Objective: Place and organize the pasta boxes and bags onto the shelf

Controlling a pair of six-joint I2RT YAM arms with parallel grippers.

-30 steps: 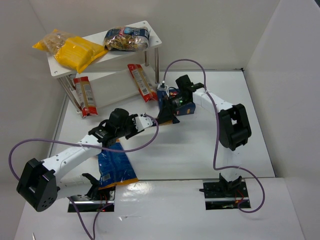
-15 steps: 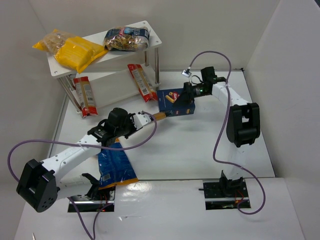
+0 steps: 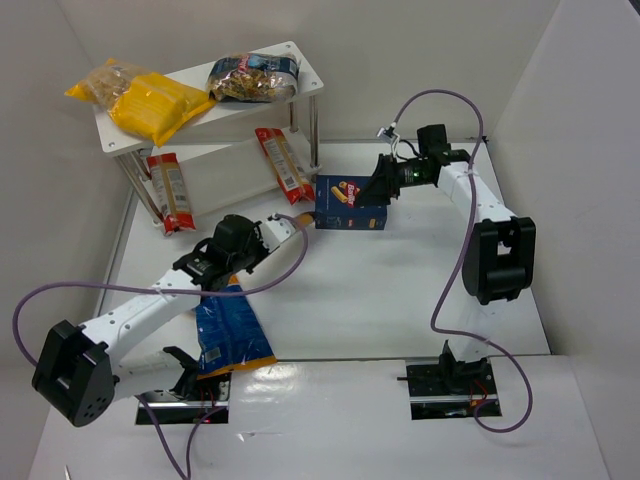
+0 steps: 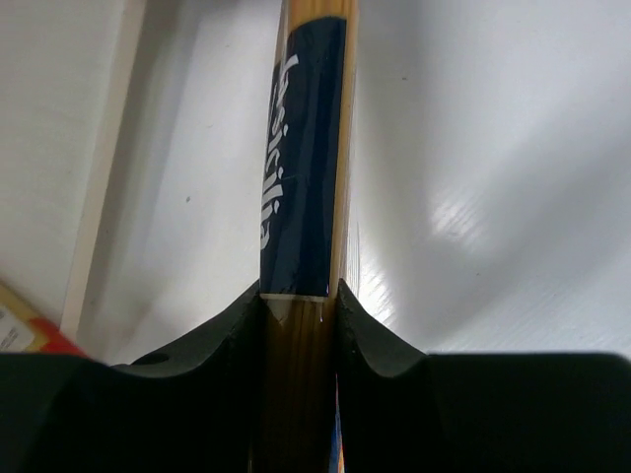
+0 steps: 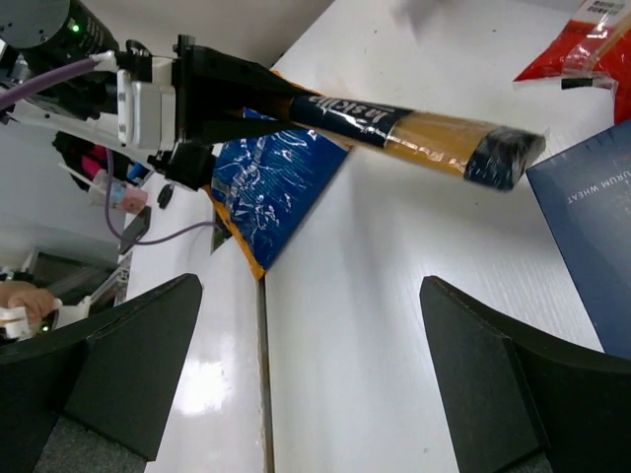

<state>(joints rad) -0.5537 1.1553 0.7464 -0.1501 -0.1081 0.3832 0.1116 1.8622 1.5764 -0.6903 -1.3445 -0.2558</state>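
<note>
The left gripper [image 4: 299, 296] clamps spaghetti pack [image 4: 302, 148] — right gripper [image 5: 311, 286] spread near box [image 3: 350, 204].

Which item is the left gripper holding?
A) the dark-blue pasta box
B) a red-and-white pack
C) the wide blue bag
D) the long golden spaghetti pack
D: the left wrist view shows the left gripper shut on the spaghetti pack, its dark-blue label just beyond the grip.
</note>
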